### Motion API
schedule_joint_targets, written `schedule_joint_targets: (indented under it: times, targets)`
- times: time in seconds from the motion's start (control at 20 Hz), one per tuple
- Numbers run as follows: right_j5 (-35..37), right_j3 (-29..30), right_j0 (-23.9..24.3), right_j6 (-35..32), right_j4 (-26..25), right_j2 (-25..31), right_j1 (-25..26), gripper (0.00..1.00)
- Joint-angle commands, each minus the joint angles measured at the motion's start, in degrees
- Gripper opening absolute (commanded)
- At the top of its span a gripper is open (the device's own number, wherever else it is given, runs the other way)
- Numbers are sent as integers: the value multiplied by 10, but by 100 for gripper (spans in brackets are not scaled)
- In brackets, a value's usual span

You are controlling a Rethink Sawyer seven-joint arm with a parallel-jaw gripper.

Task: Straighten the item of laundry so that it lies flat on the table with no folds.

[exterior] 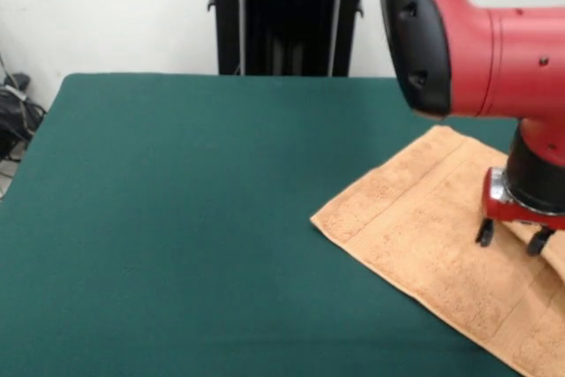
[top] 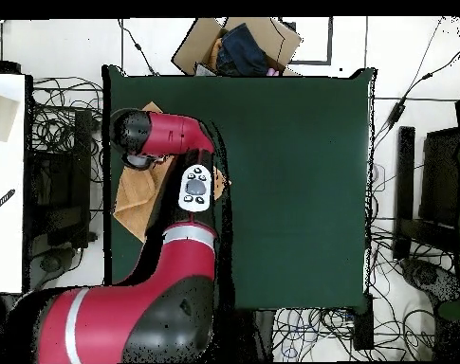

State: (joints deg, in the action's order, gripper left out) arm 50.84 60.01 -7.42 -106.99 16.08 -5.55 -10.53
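Front view: the towel (exterior: 446, 240) lies spread on the table's (exterior: 177, 218) near right part, running off the right edge. Just above it hangs the gripper (exterior: 510, 237), fingers apart and empty. Overhead, the arm (top: 167, 204) covers most of the towel (top: 134, 197).

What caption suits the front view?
Red robot arm's open gripper hovers over an orange towel on a green table.

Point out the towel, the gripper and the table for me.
towel (exterior: 415, 218): front view, middle of its flat terry surface.
gripper (exterior: 512, 237): front view, midway between its two black fingertips, which stand apart.
table (exterior: 177, 218): front view, bare green cloth.
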Motion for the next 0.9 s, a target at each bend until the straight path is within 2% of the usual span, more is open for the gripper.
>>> schedule_joint_targets:
  times: [0.05,0.3,0.55,0.9]
  targets:
    - [-24,112,8,88,-25,132,-14,100]
    - [-22,120,24,88,-31,152,-20,100]
    - [-48,151,60,103,-29,193,-25,100]
    - [-26,144,86,92,-38,223,-15,100]
